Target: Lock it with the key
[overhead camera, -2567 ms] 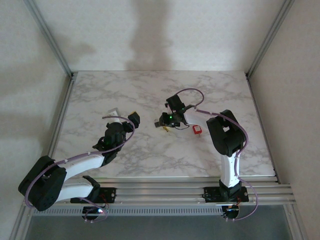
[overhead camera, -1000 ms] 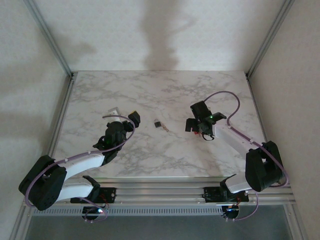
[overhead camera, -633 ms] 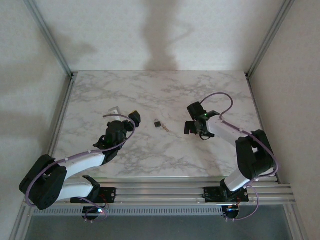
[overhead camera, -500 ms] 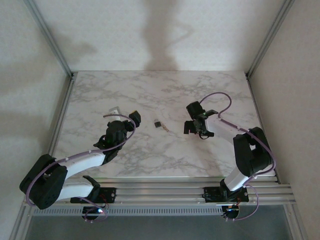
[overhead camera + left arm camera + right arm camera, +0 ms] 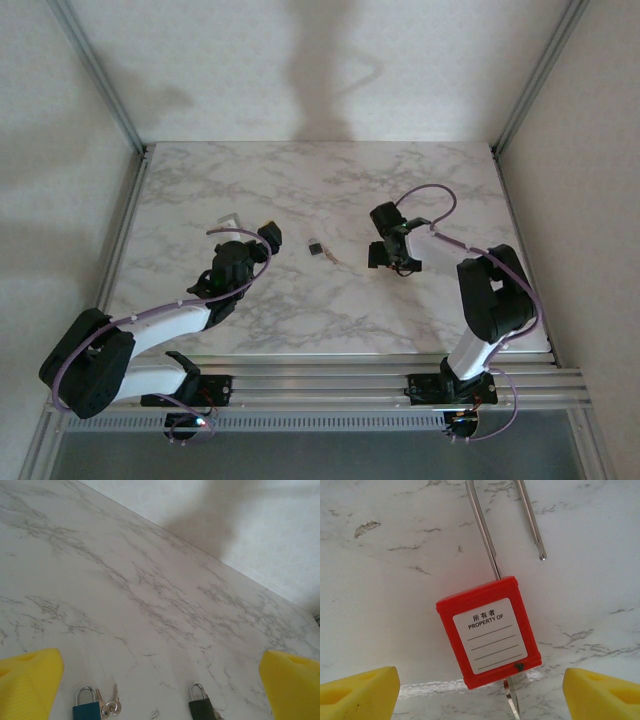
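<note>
Since I am steering from afar, I take the red padlock [image 5: 489, 630] as my reference throughout. Well to its left in the overhead view, the left gripper [image 5: 268, 238] hovers over the marble worktop [image 5: 250, 190] with its yellow fingers [image 5: 27, 682] spread as wide as they go and nothing between them. Its wrist camera shows a blue padlock [image 5: 86, 707] with a small bunch of keys [image 5: 111, 706] touching its right side. A dark padlock [image 5: 201, 707] lies apart from these, further toward the red one. Overhead, I can make out one small dark padlock [image 5: 317, 246] to the left of the red padlock's spot. The right gripper [image 5: 390, 255] is poised directly over the red padlock. In its own camera the right gripper [image 5: 480, 692] is wide open and holds nothing, its fingers [image 5: 360, 692] standing clear on either side of the body. The red padlock lies flat on the worktop, label up and slightly turned. Its shackle [image 5: 482, 525] is open, the free leg ending short of the body. A slim metal key [image 5: 510, 700] juts from its near end.
</note>
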Controlling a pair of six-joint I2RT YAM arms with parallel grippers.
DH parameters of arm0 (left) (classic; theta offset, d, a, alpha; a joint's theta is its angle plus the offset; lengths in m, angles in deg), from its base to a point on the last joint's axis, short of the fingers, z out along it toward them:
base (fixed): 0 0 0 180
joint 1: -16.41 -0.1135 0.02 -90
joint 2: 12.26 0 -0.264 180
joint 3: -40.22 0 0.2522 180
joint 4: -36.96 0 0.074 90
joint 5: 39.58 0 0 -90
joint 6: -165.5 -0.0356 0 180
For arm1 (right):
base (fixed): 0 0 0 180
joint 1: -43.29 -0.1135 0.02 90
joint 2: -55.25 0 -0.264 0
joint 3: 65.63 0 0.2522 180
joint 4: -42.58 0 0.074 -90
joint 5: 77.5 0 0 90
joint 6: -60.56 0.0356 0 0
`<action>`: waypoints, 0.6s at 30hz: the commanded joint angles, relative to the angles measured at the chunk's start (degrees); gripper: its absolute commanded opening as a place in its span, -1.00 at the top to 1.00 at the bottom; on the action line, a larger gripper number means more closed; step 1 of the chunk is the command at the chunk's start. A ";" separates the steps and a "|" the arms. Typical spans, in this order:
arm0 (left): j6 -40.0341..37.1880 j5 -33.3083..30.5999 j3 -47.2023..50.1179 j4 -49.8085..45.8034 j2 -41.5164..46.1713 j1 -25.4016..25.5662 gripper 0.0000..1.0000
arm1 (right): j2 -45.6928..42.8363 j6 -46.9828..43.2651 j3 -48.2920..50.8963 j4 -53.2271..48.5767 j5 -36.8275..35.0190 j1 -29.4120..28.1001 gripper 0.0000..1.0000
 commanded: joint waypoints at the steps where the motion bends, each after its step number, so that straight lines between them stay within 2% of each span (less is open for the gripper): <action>1: 0.80 0.58 -1.33 -0.69 -0.55 0.60 -0.99 | 1.83 -0.47 -1.98 0.32 0.64 0.63 -0.65; 18: 0.91 1.08 -1.55 -0.49 -1.40 0.58 -0.99 | 4.38 -0.96 -2.06 1.64 1.47 1.14 -0.45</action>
